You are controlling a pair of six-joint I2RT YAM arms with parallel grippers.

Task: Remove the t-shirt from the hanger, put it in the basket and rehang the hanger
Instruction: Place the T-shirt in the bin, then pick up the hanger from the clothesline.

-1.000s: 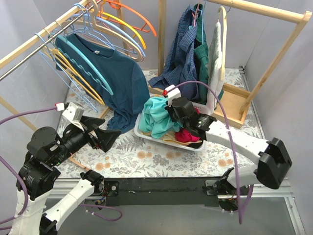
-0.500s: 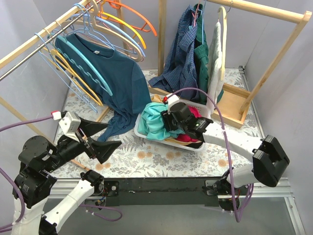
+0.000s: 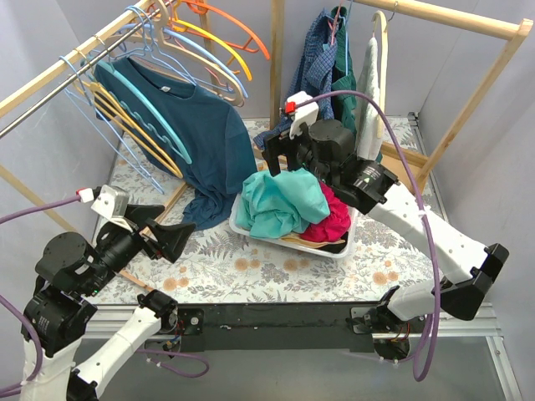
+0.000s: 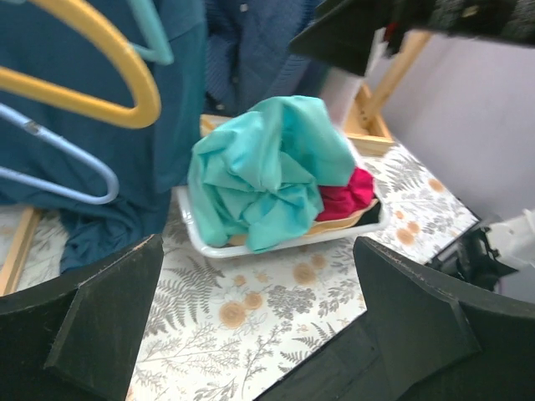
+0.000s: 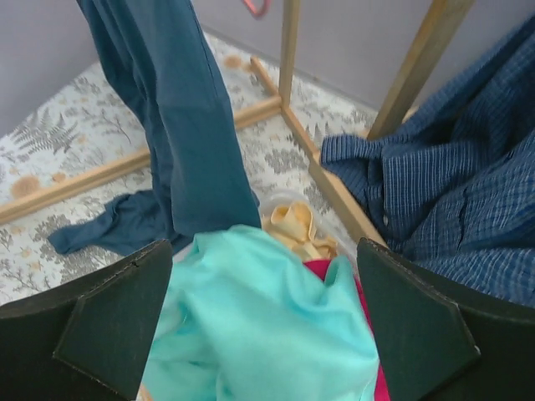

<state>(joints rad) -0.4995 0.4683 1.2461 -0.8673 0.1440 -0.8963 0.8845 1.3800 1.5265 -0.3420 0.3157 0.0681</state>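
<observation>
Task looks part done at best. The dark-blue t-shirt [image 3: 205,125] hangs on the left rail [image 3: 50,79], shoulders up in the hanger bunch [image 3: 159,75] and hem trailing onto the surface [image 3: 276,267]; which hanger carries it can't be told. A turquoise garment [image 3: 280,205] lies crumpled on top of the white tray [image 3: 242,230], off any hanger and held by nothing, so that one reads as finished. Probably left: slip the dark-blue tee off its hanger. Right end effector [image 5: 263,259] hovers above the tray w/ jaws spread wide, gripping nothing. Left end effector [image 4: 257,251] sits high near the surface's left side, aimed toward the tray, jaws also fully apart and empty. Counts: 2 arms, 2 wooden racks, 1 tray. Hangers on the left rail: at least 7 (orange, yellow, light-blue plastic, tan, pale-blue wire), but overlap blocks an exact no. Tray holds 3 clear pieces: the turquoise garment, a magenta cloth [image 3: 330,221] and a cream-yellow cloth [image 5: 292,221]; more may be buried. Right rack [image 3: 468,21] carries 3 items: a blue plaid shirt [image 3: 305,92], a green garment [image 3: 344,92] and a pale garment [image 3: 368,92]. T-shirts on hangers, as far as can be told: 1.
</observation>
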